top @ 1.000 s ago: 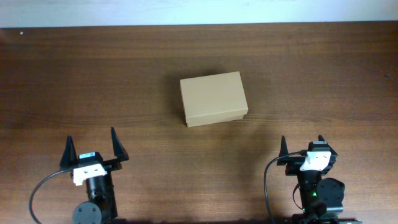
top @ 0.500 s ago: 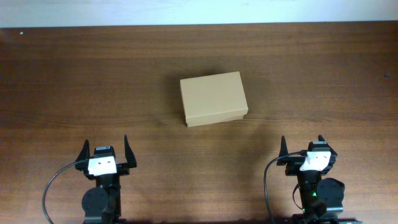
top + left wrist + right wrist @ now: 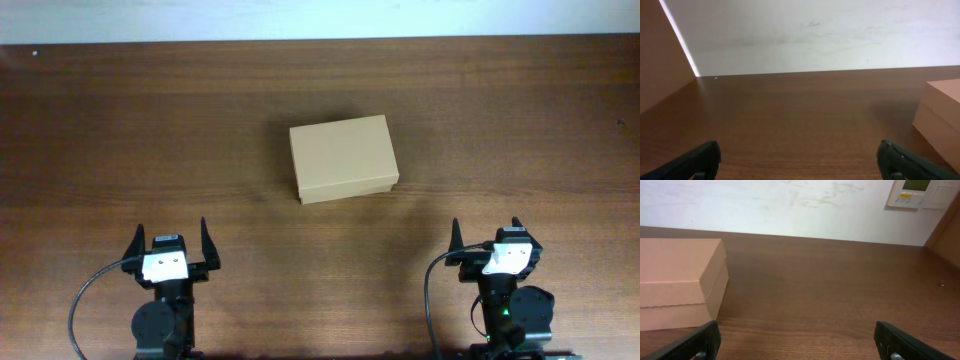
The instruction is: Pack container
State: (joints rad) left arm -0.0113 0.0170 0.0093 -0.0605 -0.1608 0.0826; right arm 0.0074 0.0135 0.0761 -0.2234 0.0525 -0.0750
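The container (image 3: 343,158) is a plain tan cardboard box with its lid shut, sitting near the middle of the wooden table. It shows at the right edge of the left wrist view (image 3: 942,117) and at the left of the right wrist view (image 3: 680,282). My left gripper (image 3: 170,240) is open and empty at the front left, well short of the box; its fingertips frame bare wood in its wrist view (image 3: 800,160). My right gripper (image 3: 486,233) is open and empty at the front right, its wrist view showing bare wood between its fingers (image 3: 797,340).
A white wall runs along the table's far edge. A wall thermostat (image 3: 917,192) shows at the top right of the right wrist view. A brown panel (image 3: 660,60) stands at the left of the left wrist view.
The left arm moved right and turned to face forward between one second and half a second ago; its gripper stayed open. Since then nothing has moved. The right arm is still.
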